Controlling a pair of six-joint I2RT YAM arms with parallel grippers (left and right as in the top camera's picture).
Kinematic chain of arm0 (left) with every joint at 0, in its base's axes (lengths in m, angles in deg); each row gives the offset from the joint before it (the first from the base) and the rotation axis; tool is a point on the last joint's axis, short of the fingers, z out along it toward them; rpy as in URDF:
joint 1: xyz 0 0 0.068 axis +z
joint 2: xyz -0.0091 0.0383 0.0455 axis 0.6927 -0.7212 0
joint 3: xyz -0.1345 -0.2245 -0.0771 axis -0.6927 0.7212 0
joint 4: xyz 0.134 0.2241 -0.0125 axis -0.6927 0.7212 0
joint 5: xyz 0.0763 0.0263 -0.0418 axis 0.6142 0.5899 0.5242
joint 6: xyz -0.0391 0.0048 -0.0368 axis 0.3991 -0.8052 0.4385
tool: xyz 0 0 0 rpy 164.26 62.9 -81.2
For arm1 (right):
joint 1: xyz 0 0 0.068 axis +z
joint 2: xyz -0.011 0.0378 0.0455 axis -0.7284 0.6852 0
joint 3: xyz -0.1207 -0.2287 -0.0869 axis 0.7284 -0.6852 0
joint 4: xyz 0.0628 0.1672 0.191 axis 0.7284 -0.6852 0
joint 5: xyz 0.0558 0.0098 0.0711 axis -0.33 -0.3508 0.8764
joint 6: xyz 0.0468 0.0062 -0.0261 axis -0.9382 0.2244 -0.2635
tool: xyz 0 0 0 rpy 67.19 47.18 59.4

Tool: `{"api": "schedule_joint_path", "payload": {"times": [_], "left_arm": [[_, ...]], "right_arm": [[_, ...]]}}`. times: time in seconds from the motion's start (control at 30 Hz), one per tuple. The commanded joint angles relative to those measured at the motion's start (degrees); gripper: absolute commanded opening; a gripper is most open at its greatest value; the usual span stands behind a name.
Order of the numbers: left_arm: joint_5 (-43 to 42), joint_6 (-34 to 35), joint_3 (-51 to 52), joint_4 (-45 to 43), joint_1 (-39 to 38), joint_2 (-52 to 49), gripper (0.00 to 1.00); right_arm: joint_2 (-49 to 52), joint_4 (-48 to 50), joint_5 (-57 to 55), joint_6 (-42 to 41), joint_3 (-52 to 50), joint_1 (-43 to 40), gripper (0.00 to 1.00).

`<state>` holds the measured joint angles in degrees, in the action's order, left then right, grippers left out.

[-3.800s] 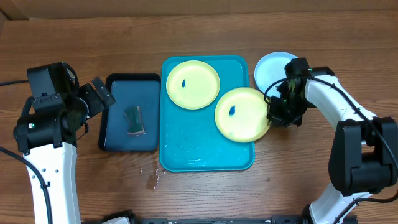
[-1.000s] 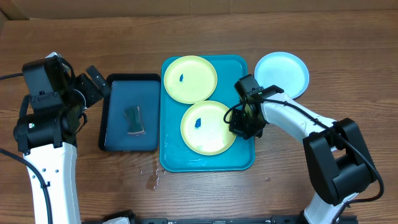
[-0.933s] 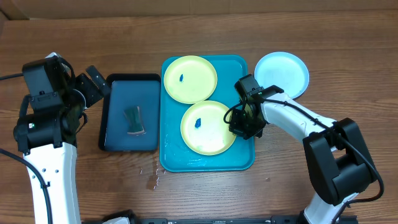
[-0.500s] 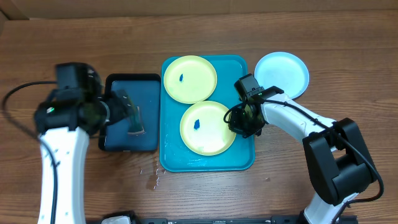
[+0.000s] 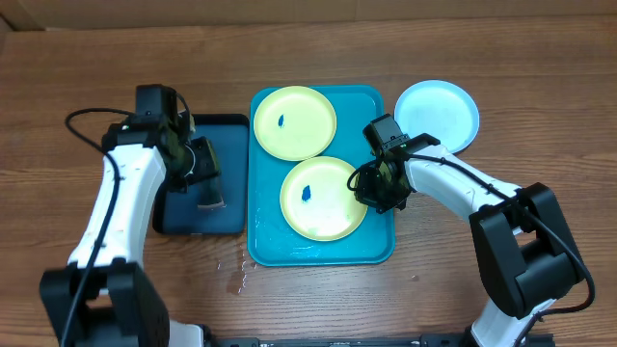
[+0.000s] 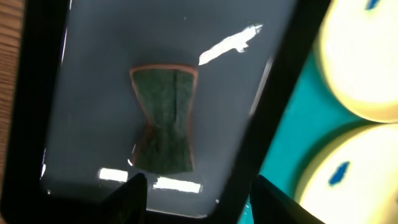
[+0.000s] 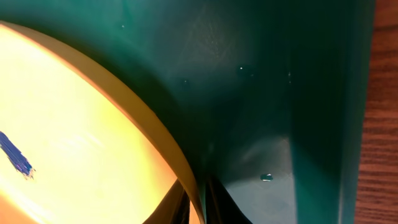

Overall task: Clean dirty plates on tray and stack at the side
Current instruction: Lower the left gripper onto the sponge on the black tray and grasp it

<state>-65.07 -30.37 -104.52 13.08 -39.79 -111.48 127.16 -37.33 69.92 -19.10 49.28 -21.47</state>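
Observation:
Two plates with yellow-green rims lie on the turquoise tray (image 5: 270, 217): the far plate (image 5: 294, 122) and the near plate (image 5: 323, 198), each with a blue smudge. My right gripper (image 5: 374, 188) is shut on the near plate's right rim; the right wrist view shows that rim (image 7: 155, 134) pinched between the fingers above the tray floor (image 7: 280, 93). A third, pale blue-white plate (image 5: 437, 116) rests on the table right of the tray. My left gripper (image 5: 204, 166) hangs open over a green sponge (image 6: 165, 121); its fingertips (image 6: 134, 199) stand apart, holding nothing.
The sponge (image 5: 209, 193) lies in a dark navy tray (image 5: 183, 207) just left of the turquoise one. Both plates (image 6: 367, 62) show at the right edge of the left wrist view. Water drops (image 5: 236, 275) spot the wooden table near the tray's front left corner.
My left arm has swung in from the far left to above the navy tray and the sponge, its jaws narrowing. The right gripper and the near plate have moved left.

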Motion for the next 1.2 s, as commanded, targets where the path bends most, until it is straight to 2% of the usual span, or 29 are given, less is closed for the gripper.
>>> {"api": "schedule_joint_path", "payload": {"times": [0.0, 0.1, 0.3, 0.87, 1.03, 1.17], "left_arm": [[3.5, -0.9, 0.3, -0.1, -0.1, -3.3, 0.50], [4.7, -1.7, 0.3, -0.2, -0.1, -5.7, 0.47], [5.2, -2.4, 0.3, -1.0, -0.1, -9.1, 0.34], [5.4, -5.8, 1.0, -4.8, -0.2, -13.8, 0.25], [4.9, -6.5, 2.3, -6.9, -0.3, -13.8, 0.17], [4.5, -6.9, 2.3, -7.2, -0.3, -13.8, 0.18]], "right_arm": [[-0.7, 0.3, -2.2, 0.4, -0.7, 0.1, 0.11], [-0.7, 0.5, -2.1, 0.4, -0.7, 0.1, 0.11], [-0.7, 0.7, -2.2, 0.4, -0.7, 0.1, 0.11], [-0.7, 0.9, -2.8, 0.4, -0.7, 0.1, 0.11], [-0.7, 0.9, -3.3, 0.4, -0.7, 0.1, 0.11], [-0.7, 0.9, -3.3, 0.4, -0.7, 0.1, 0.11]]}}
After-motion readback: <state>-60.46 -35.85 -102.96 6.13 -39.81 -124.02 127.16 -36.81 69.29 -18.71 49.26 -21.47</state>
